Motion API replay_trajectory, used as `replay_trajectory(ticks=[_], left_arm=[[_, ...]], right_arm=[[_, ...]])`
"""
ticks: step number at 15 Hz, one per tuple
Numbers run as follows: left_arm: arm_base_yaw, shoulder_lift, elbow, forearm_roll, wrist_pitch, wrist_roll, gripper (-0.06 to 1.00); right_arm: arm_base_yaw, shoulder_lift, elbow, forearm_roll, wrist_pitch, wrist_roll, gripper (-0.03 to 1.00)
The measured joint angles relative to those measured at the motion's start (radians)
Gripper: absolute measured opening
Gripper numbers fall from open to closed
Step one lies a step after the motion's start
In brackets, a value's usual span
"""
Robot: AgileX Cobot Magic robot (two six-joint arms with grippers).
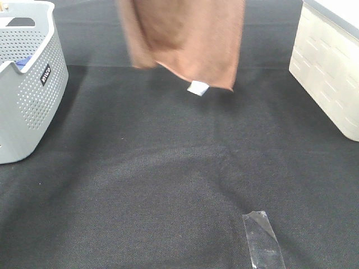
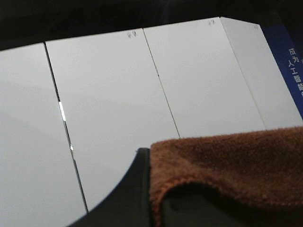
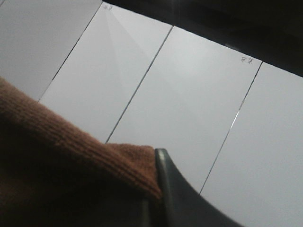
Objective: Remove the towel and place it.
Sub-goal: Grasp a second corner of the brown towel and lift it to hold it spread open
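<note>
Over black mat (image 1: 168, 185), towel (image 1: 185, 39), seemingly in both grippers (image 2: 149, 189) (image 3: 158, 189)

Not much to read here tbh: the grey basket (image 1: 33, 101) has a small dark label (image 1: 45, 74) on its side with white letters running vertically, too blurry to spell out. The little white tag (image 1: 197, 88) on the towel (image 1: 185, 33) is too blurred to tell if it has print. The clearest bit is the blue sign (image 2: 292, 66) in the left wrist view, with white Chinese characters that look like 成为 and 人工 and the rest cut off, while the white panels (image 2: 109, 109) carry tiny grey corner marks (image 2: 129, 34), too small to read.
</note>
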Motion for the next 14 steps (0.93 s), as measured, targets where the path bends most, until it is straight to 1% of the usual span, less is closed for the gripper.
replay_trajectory(ticks=[1,3,4,6,8,9,11,14], left_arm=[[0.009,-0.004,-0.001,0.0,-0.04,0.058,0.0],[0.01,-0.005,-0.001,0.0,-0.064,0.144,0.0],[0.01,-0.005,-0.001,0.0,-0.063,0.163,0.0],[0.01,-0.005,-0.001,0.0,-0.03,0.195,0.0],[0.013,0.021,-0.006,0.0,-0.026,0.202,0.0],[0.014,0.043,-0.006,-0.004,-0.027,0.204,0.0],[0.014,0.104,-0.008,-0.058,-0.037,0.205,0.0],[0.025,0.175,-0.025,-0.149,-0.043,0.279,0.0]], right_arm=[[0.0,0.003,0.0,0.05,-0.031,-0.043,0.01],[0.0,0.014,0.0,0.183,-0.094,-0.167,0.01],[0.0,0.019,0.0,0.215,-0.103,-0.192,0.01],[0.0,0.044,0.0,0.36,-0.124,-0.296,0.01],[0.0,0.081,0.0,0.47,-0.153,-0.369,0.01],[0.0,0.099,0.0,0.506,-0.18,-0.393,0.01],[0.0,0.126,-0.002,0.561,-0.214,-0.42,0.01],[0.0,0.193,-0.089,0.573,-0.221,-0.42,0.01]])
